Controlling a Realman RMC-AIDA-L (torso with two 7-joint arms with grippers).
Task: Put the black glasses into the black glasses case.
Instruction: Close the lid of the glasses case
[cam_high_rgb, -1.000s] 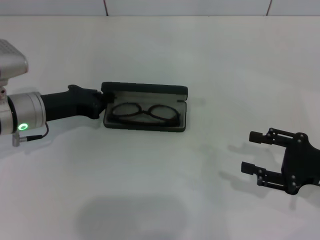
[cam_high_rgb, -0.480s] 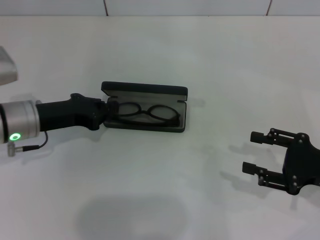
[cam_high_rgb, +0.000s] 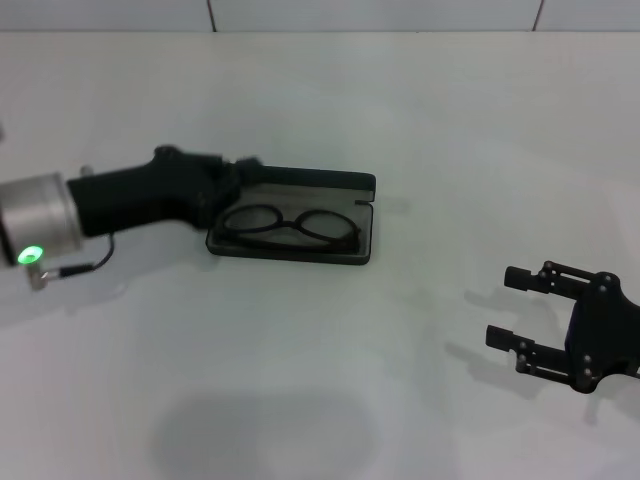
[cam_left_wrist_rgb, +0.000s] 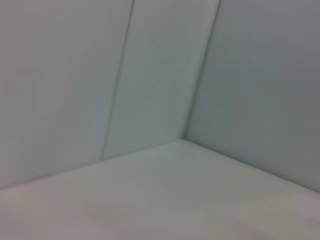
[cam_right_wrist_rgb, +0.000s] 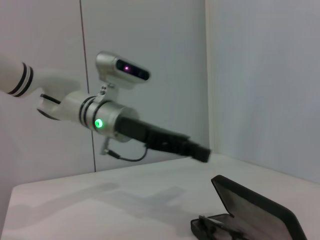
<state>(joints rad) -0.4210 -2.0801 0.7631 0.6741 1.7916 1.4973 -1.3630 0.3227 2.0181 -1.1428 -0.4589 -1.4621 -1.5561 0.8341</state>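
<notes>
Glasses in the open case, lid not yet shut.
The black glasses (cam_high_rgb: 291, 226) lie inside the black glasses case (cam_high_rgb: 290, 245); the left gripper (cam_high_rgb: 235, 170) hovers at the lid's near-left corner, fingers indiscernible. A careless push could shove the case or pinch a temple. The right gripper (cam_high_rgb: 512, 307) waits, fingers spread, well apart from the case on the white table (cam_high_rgb: 420, 120).

**Black glasses lying inside the open case**

The black glasses case (cam_high_rgb: 290, 215) is sitting open on the white table, left of centre in the head view, its long side running left to right. Its lid is standing up along the far edge, showing grey lining. The black glasses (cam_high_rgb: 290, 226) are resting in the lower tray, thin frame and two rounded oval lenses lying side by side along the case's length.
</notes>
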